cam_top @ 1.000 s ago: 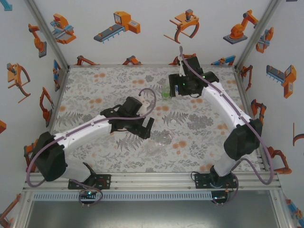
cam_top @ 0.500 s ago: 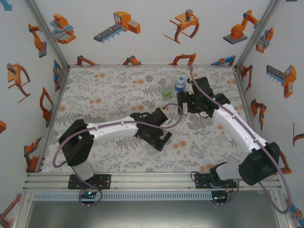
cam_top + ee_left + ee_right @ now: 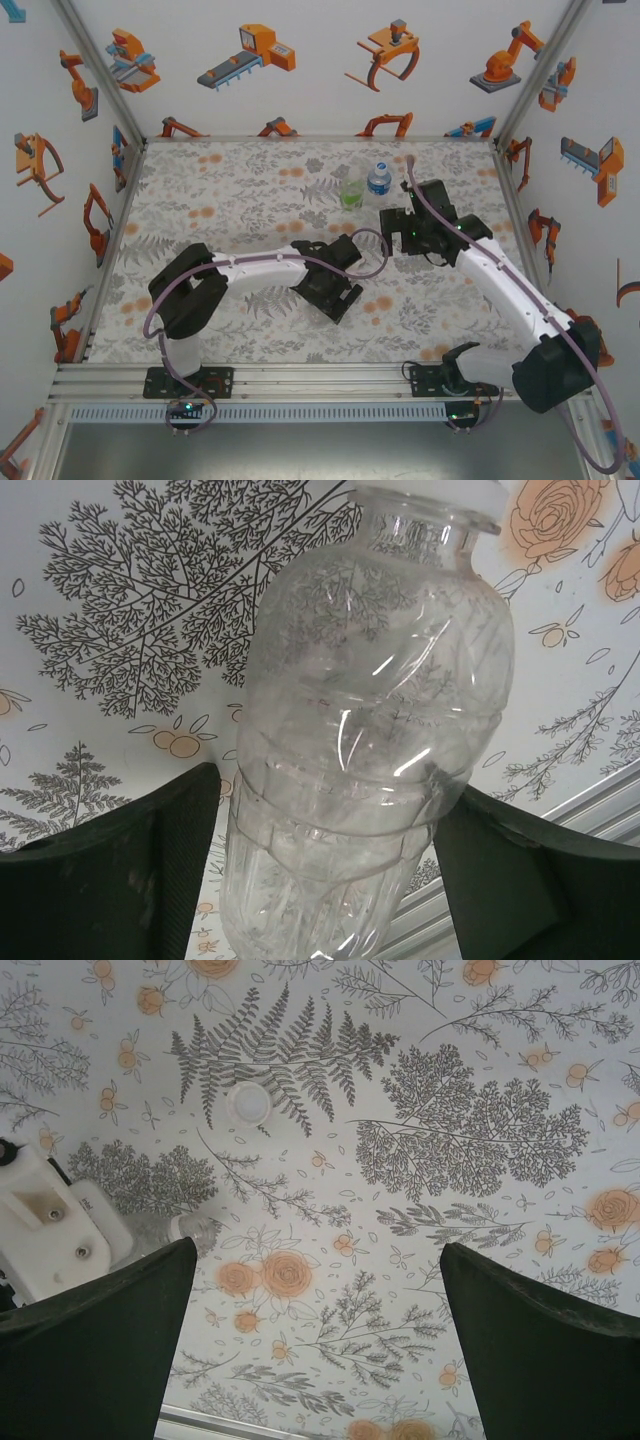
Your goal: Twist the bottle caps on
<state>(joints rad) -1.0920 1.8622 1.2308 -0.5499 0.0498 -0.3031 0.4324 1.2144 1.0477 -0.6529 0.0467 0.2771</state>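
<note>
The colourless bottle [image 3: 360,730] lies on the floral mat, its white-rimmed neck pointing away from the wrist camera. My left gripper [image 3: 328,782] has a black finger against each side of its lower body and is closing on it; from above, this gripper [image 3: 338,298] sits mid-table over the bottle. My right gripper [image 3: 318,1250] hangs open over bare mat with nothing between its fingers, right of centre [image 3: 392,232]. A loose white bottle cap [image 3: 248,1103] lies on the mat ahead of it. The green-tinted bottle [image 3: 350,193] and the blue-labelled bottle [image 3: 378,180] stand upright at the back.
The floral mat [image 3: 220,190] covers the table inside white walls with orange robot pictures. An aluminium rail [image 3: 320,375] runs along the near edge. In the right wrist view, the left arm's white link [image 3: 50,1220] shows at the left edge.
My left arm reached right over the lying bottle and its jaws closed in on it. My right gripper opened, left the upright bottles and came forward toward the centre.
</note>
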